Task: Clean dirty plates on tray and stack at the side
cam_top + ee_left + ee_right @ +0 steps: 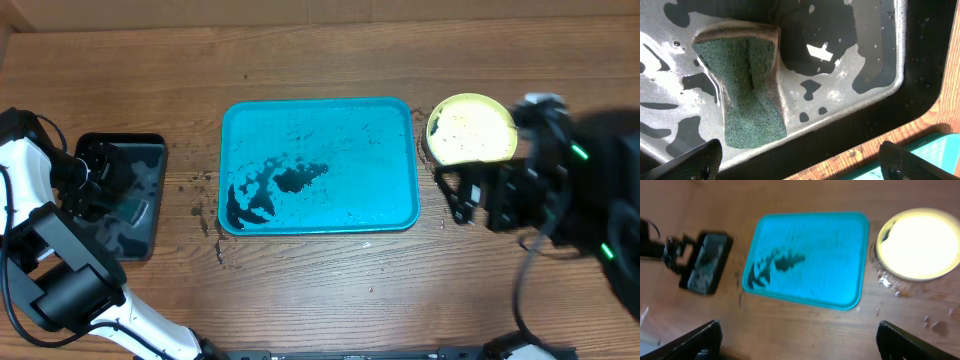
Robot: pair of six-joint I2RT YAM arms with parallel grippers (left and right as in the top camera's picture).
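The turquoise tray [318, 165] lies mid-table with dark smears and no plates on it; it also shows in the right wrist view [810, 255]. A yellow-green-rimmed plate [471, 128] sits to the right of the tray on the table, seemingly on top of a stack; what lies under it is mostly hidden. It shows bright in the right wrist view [920, 242]. My right gripper [458, 195] [800, 340] is open and empty, raised high above the table. My left gripper [92, 180] [800, 162] is open and empty over the black tray's edge.
A small black tray [125, 195] at the left holds water and a green sponge [747, 90]. Dark crumbs and wet spots lie on the wood around the turquoise tray.
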